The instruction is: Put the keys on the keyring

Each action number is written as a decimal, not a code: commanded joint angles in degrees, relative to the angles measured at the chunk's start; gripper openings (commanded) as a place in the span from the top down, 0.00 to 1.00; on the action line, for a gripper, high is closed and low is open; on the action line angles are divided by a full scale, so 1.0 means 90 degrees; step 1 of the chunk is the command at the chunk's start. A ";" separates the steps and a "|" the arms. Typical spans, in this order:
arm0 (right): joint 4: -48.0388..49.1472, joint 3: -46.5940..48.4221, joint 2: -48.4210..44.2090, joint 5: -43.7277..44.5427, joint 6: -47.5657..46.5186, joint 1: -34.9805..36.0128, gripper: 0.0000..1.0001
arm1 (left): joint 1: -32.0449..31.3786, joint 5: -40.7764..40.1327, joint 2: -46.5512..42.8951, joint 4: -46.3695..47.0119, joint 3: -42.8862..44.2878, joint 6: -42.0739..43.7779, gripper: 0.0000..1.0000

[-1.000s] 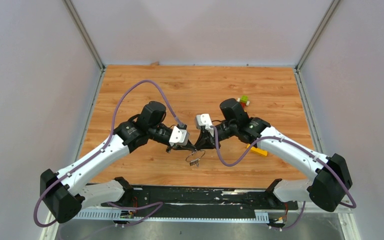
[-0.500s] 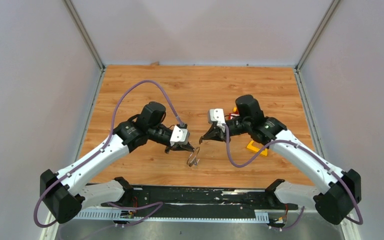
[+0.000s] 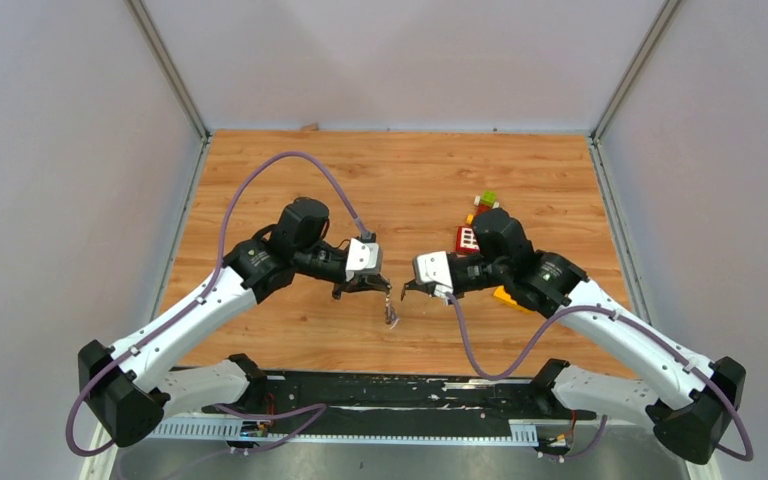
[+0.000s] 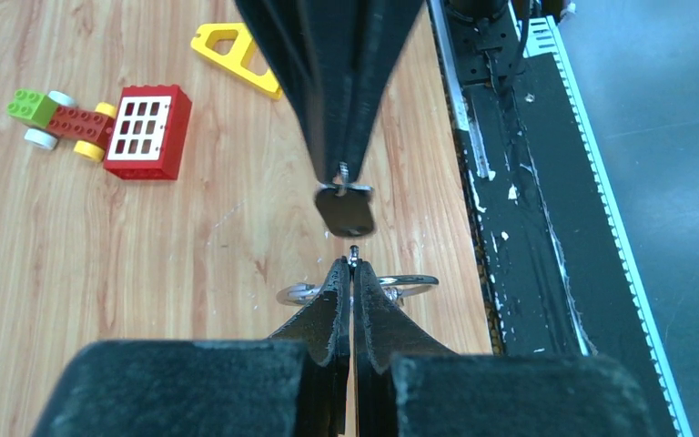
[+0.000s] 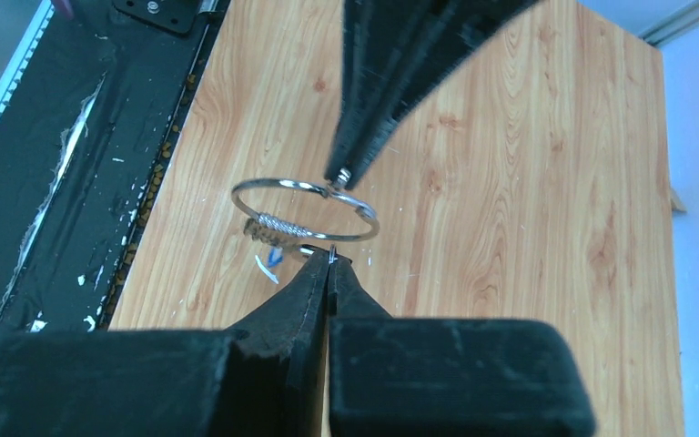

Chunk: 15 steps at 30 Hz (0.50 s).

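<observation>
My left gripper (image 3: 384, 287) is shut on the wire of the keyring (image 3: 391, 312), which hangs below it well above the table. In the left wrist view my shut fingertips (image 4: 344, 273) pinch the ring (image 4: 410, 280). In the right wrist view the ring (image 5: 305, 209) hangs flat from the left gripper (image 5: 339, 175), with small silver keys (image 5: 268, 232) and a blue tag (image 5: 274, 259) beneath. My right gripper (image 3: 405, 292) is shut on the key; its black head (image 4: 346, 211) hangs at the right gripper's tips (image 4: 343, 168), just short of the ring.
A red window block (image 3: 467, 240), a green and red toy car (image 3: 486, 200) and a yellow triangular frame (image 3: 507, 295) lie behind the right wrist. The black base rail (image 3: 390, 390) runs along the table's near edge.
My right gripper pulled back from the left one, rose a little and faces it across a small gap. The keyring turned and hangs edge-on under the left gripper.
</observation>
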 commanded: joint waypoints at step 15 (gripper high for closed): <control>0.1092 -0.0514 -0.0644 0.3634 -0.1092 0.1928 1.00 | 0.0010 0.0580 0.0297 0.0881 0.0557 -0.1335 1.00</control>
